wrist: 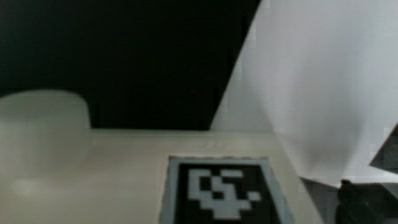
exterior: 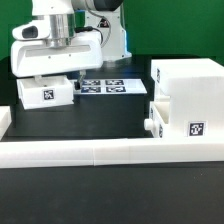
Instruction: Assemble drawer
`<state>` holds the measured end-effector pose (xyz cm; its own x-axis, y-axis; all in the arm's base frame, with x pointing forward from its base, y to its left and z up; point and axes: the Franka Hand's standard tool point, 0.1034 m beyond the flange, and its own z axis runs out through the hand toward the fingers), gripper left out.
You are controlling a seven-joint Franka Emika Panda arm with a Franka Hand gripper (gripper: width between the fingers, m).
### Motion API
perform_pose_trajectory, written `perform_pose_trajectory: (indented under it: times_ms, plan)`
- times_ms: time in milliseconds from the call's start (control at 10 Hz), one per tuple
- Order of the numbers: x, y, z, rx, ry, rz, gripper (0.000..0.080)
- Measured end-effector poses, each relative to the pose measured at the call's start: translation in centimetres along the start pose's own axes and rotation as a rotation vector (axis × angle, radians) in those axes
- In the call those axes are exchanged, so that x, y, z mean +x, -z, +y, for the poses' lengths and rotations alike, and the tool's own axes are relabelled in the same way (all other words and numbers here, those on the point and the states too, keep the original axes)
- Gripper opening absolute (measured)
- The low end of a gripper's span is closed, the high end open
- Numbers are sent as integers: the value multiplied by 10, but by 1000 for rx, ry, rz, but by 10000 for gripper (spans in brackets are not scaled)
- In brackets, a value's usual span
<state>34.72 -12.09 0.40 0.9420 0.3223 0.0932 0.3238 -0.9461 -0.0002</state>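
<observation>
The first tray (exterior: 45, 93) sits at about nine o'clock in the exterior view, a low white open-topped box flat on the dark tabletop (exterior: 110, 115). Its long axis runs across the view from nine towards three, and a side carrying a black-and-white square tag (exterior: 45, 97) faces the camera. Close up in the wrist view the same white plastic and a tag (wrist: 222, 190) fill the frame, very blurred. A rounded pale shape (wrist: 45, 110) beside them is too soft to name. Right above that tray is the end effector (exterior: 55, 78), with its tips down below the tray's top edge. One broad white finger (wrist: 320, 90) shows in the wrist view, and the fingers are apart, not clamped on a wall. Just past the tray towards three lies the marker board (exterior: 105, 87). Over at three o'clock stands the big cubic case (exterior: 190, 80), upright and well apart from the first tray. A second tray (exterior: 178, 122) is against its lower front, with a knob (exterior: 150, 125) pointing towards nine and a tag (exterior: 195, 128) facing the camera. I can't tell whether it is slid in. Along six o'clock runs the long low white rail (exterior: 90, 152).
</observation>
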Motion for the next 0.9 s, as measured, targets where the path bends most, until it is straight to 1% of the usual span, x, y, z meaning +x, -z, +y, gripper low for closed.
perform_pose_trajectory:
  times_ms: [200, 400, 500, 600, 700, 800, 900]
  plan:
    - [3, 1, 1, -3, 1, 4, 648]
    - [5, 1, 1, -3, 4, 5, 386]
    - [6, 1, 1, -4, 6, 7, 386]
    - [7, 1, 0, -4, 9, 7, 204]
    - [7, 1, 0, -4, 9, 7, 78]
    - [7, 1, 0, -4, 10, 7, 78]
    - [7, 1, 0, -3, 10, 7, 41]
